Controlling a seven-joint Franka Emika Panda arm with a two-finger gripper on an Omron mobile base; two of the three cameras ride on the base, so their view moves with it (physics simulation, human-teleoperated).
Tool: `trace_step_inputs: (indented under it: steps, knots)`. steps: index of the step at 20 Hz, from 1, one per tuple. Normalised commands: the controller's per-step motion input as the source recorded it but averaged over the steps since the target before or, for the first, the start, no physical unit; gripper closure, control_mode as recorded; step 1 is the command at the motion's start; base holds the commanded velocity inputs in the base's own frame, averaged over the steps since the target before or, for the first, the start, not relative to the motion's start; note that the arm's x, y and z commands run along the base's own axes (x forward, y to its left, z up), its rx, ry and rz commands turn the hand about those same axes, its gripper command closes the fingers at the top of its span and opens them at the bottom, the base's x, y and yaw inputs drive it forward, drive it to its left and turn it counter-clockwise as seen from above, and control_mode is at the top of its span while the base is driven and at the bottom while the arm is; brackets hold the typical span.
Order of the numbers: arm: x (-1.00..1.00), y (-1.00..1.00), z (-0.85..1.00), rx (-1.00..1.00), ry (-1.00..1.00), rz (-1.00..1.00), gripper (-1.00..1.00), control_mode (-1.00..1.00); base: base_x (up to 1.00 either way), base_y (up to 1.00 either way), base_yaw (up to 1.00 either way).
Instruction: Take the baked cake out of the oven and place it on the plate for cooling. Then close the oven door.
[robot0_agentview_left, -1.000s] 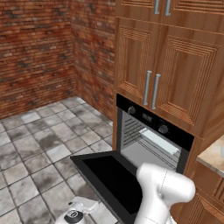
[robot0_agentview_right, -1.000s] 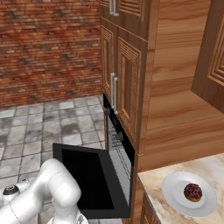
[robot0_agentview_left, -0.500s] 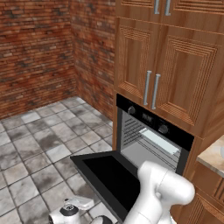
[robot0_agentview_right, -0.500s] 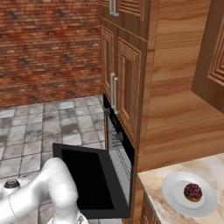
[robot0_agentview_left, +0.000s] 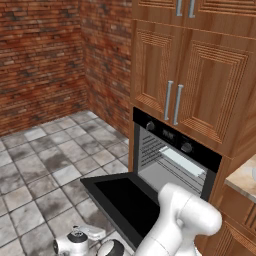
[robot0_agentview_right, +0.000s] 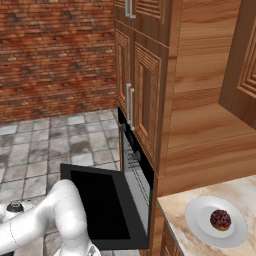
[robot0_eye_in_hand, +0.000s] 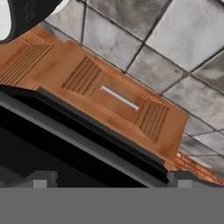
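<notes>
Already the cake (robot0_agentview_right: 220, 219) sat on the plate (robot0_agentview_right: 197, 225), near the middle of it, and the plate lay on the table (robot0_agentview_right: 235, 190) to the right of the oven (robot0_agentview_left: 172, 165). From the right base camera I saw it as a small dark reddish-brown lump on the white dish, well apart from the arm.

The oven door (robot0_agentview_left: 125, 202) hung mostly open, its outer edge tilted up above the tiled floor (robot0_agentview_left: 45, 165), its black glass facing up. In the left base view the oven showed its grey ribbed inside, with a pale tray (robot0_agentview_left: 182, 161) on a rack, and two knobs and a small display on the black panel above.

I had the arm (robot0_agentview_left: 182, 222) bent low in front of the door, its white elbow standing over the door's near edge. The gripper (robot0_eye_in_hand: 109, 180) pointed down and under, so my hand camera looked along the dark edge of the door at a wooden drawer front (robot0_eye_in_hand: 116, 98) with a short silver handle, floor tiles beyond. The two fingertips (robot0_eye_in_hand: 41, 179) stood far apart at the bottom of that view: the jaws were spread wide with nothing between them.
</notes>
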Motion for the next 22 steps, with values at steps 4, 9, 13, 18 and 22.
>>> trace_step_inputs:
  steps: [4, 9, 13, 18, 22]
  knots:
    - [0.21, -0.06, -0.30, 0.00, -0.12, -0.12, -1.00, -1.00, 0.00, 0.00, 0.00]
    - [0.19, -0.14, -0.27, 0.00, -0.10, -0.08, -1.00, -1.00, 0.00, 0.00, 0.00]
    - [0.13, -0.06, -0.30, -0.02, -0.13, -0.05, -1.00, -1.00, 0.00, 0.00, 0.00]
    - [0.07, -0.01, -0.18, -0.06, -0.13, -0.05, -1.00, -1.00, 0.00, 0.00, 0.00]
    - [0.00, 0.00, -0.06, -0.10, -0.16, -0.07, -1.00, -1.00, 0.00, 0.00, 0.00]
